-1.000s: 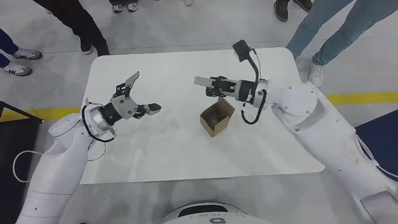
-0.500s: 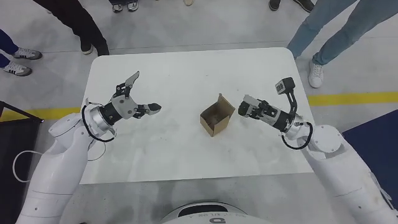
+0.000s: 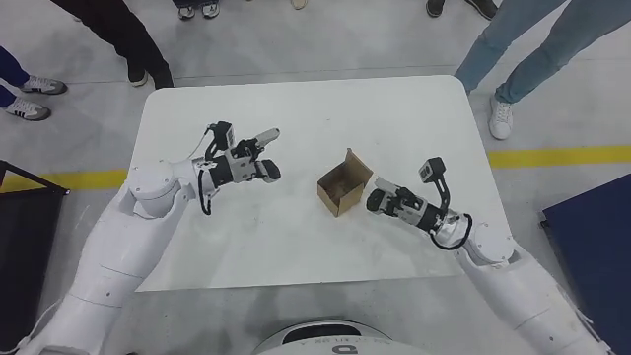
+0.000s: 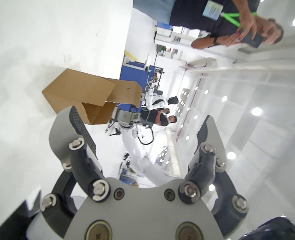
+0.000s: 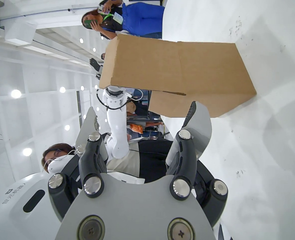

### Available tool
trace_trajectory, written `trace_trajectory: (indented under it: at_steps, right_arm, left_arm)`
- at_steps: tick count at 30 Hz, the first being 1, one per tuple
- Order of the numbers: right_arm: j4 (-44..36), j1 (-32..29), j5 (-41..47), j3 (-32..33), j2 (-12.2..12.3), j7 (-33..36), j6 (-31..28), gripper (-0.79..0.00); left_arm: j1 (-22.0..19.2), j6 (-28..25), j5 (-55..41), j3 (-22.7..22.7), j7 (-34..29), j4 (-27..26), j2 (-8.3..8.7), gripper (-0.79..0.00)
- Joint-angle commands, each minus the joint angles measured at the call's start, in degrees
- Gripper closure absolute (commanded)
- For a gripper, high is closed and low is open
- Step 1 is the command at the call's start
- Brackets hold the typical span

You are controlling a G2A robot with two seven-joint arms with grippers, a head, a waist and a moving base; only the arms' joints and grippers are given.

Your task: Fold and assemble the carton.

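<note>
A small brown carton (image 3: 343, 183) stands near the middle of the white table (image 3: 296, 247), its top open with one flap raised. My left gripper (image 3: 269, 154) hovers a short way to its left, open and empty, pointing at the carton (image 4: 87, 96). My right gripper (image 3: 374, 200) is low on the table just right of the carton, open with nothing held. In the right wrist view the carton (image 5: 182, 73) fills the space just beyond the right gripper (image 5: 142, 116), with the lower fingertip (image 5: 191, 112) close to the cardboard's bottom edge.
Several people stand on the floor beyond the table's far edge (image 3: 306, 87). A yellow floor line (image 3: 562, 156) runs right of the table. Bare table surface lies in front of and behind the carton.
My left gripper has swung right toward the carton. My right gripper has pulled away from above the carton, dropped low and come back in beside its right side.
</note>
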Motion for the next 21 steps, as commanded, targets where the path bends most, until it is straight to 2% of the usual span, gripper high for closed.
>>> trace_trajectory:
  at_steps: [1, 6, 9, 11, 16, 21]
  right_arm:
    - [0.0, -0.04, 0.07, 0.0, -0.02, -0.11, -0.06, -0.785]
    - [0.0, -0.04, 0.07, 0.0, -0.02, -0.11, -0.06, -0.785]
    - [-0.57, -0.23, 2.2, -0.65, -0.27, 2.73, -0.75, -0.785]
    - [-1.01, -0.58, 3.26, -1.41, -0.39, 6.29, -1.79, -0.785]
    - [-0.59, -0.37, 4.49, -2.81, -0.87, 9.83, -3.97, -0.785]
    - [1.27, 1.05, 3.96, -4.82, -2.04, 5.29, -7.7, -0.785]
  left_arm:
    - [0.48, 1.11, -0.71, -0.31, 0.42, -1.1, 0.02, -0.785]
    - [0.59, 1.2, -0.13, -0.15, 0.73, -0.99, 0.03, -0.785]
    - [-0.61, 1.18, 6.03, 2.73, 1.61, -1.75, -0.21, -0.785]
    - [-2.61, 0.13, 8.47, 4.95, 2.3, -0.03, -0.72, -0.785]
    - [-9.6, -3.08, 9.65, 11.59, 3.93, 6.74, -3.12, -0.785]
    - [-16.1, -4.88, 7.65, 18.15, 3.51, 14.34, -6.19, -0.785]
